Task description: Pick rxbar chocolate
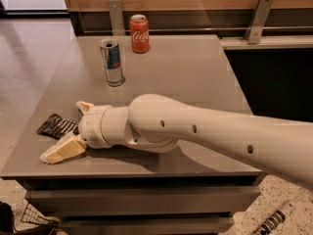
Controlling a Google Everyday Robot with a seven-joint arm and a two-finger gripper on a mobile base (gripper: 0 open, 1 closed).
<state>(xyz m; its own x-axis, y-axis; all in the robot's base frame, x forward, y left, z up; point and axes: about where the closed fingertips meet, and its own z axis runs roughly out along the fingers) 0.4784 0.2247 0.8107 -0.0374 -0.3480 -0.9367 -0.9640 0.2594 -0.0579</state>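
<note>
The rxbar chocolate [55, 126], a flat bar in a dark wrapper with pale stripes, lies near the left front edge of the grey table [195, 77]. My gripper [64, 130] reaches in from the right, low over the table and open. One cream finger [62, 150] lies in front of the bar. The other finger [84, 105] sits behind it. The bar's right end lies between the two fingers and is partly hidden by the wrist.
A tall silver-blue can [112, 62] stands at the table's back left. A red Coca-Cola can [140, 34] stands behind it near the far edge. The table's left and front edges are close to the bar. My thick white arm [210, 133] crosses the front right.
</note>
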